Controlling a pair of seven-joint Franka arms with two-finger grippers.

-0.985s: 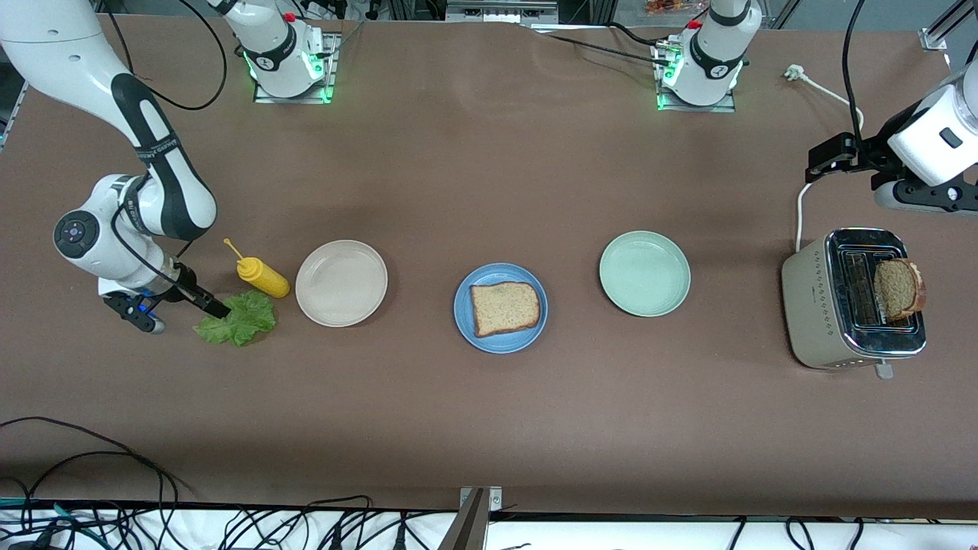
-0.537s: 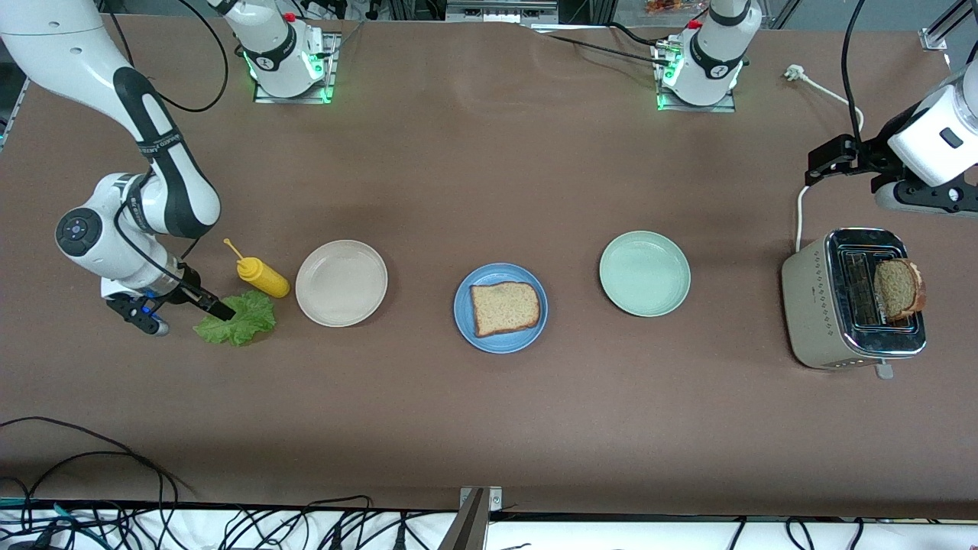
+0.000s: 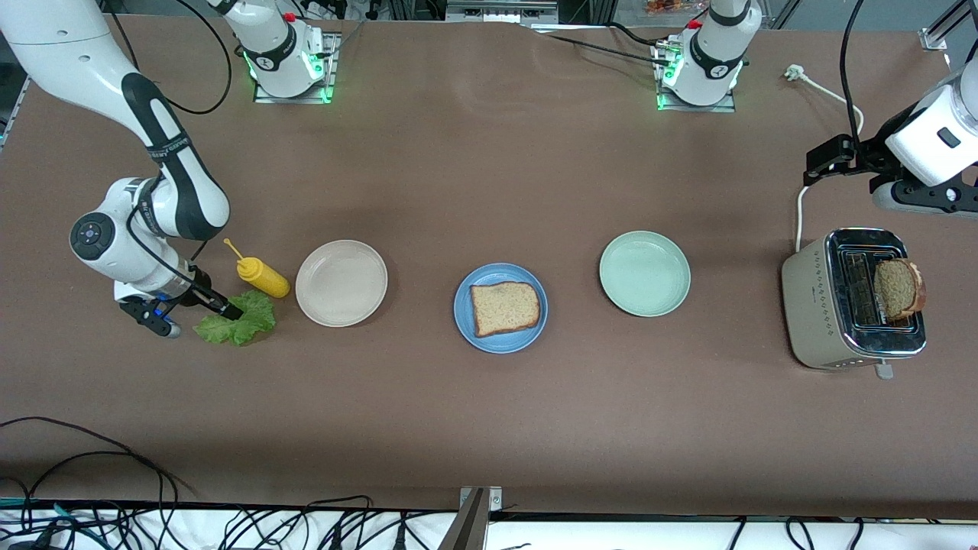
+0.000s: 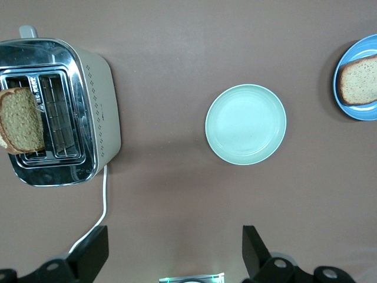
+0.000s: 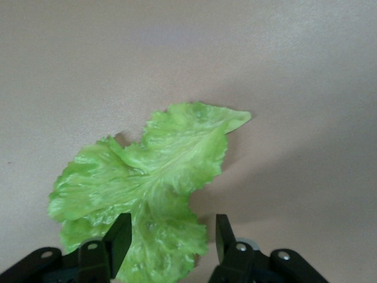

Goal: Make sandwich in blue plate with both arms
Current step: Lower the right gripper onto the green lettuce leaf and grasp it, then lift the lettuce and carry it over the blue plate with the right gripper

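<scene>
Blue plate (image 3: pixel 500 340) on brown table (image 3: pixel 489 412).

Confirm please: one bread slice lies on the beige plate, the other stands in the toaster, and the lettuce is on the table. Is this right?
Not quite. In the front view the bread slice lies on the blue plate, not the beige plate, which holds nothing. The rest is right.

We see a high front cam facing both bases; wrist cams look down, sharing the round sky-blue plate (image 3: pixel 500 308) w/ left.
</scene>
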